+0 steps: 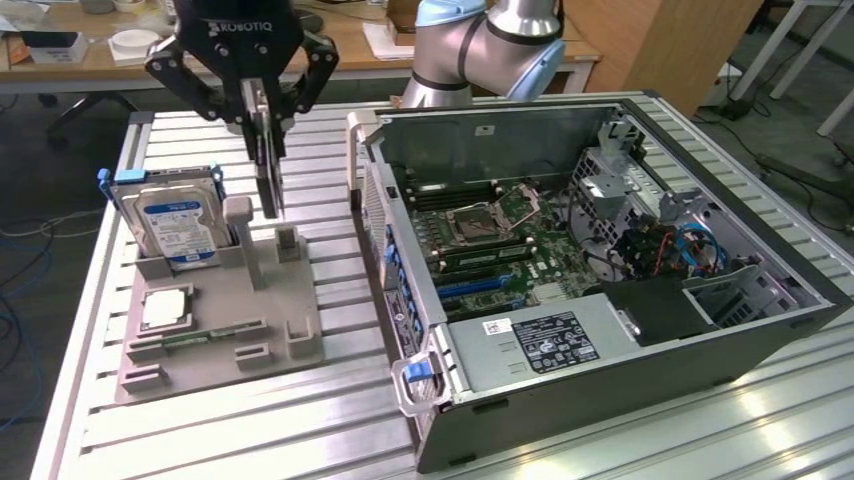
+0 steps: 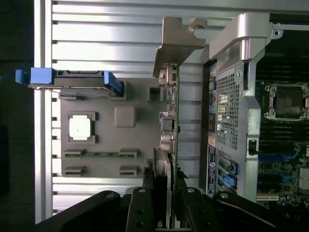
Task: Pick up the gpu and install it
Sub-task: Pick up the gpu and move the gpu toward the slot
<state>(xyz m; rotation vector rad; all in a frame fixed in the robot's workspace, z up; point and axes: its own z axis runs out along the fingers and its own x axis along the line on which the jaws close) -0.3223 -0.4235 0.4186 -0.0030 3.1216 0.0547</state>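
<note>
Your black Robotiq gripper (image 1: 267, 118) has its fingers (image 2: 147, 186) clamped on the gpu (image 1: 271, 175), the thin flat green card with the silver metal bracket. The pads pinch the two flat faces near one end.

- The gpu hangs on edge, long side about level, reaching out from the gripper. That matches how the grey moulded parts fixture (image 1: 267, 300) stores it, upright in a slot, so the pull comes out vertical.
- The card's lower edge is in the air, well above the fixture's slotted post. It has cleared the slot.
- In the wrist view the gpu (image 2: 172, 111) runs edge-on away from the gripper (image 2: 166, 193), bracket at the far end. It's gripped off-centre and looks straight, with no visible tilt.
- The silver hard drive with the blue-and-white label (image 1: 174, 220) stands in its own cradle just beside the card, apart from it.
- The open black PC case (image 1: 747, 330) lies on its side on the slatted aluminium tabletop (image 1: 267, 430), at the exterior view's right, with the motherboard (image 1: 521, 240) facing up. Nothing is seated in the expansion slots.

The pick is in hand, the install isn't done.
</note>
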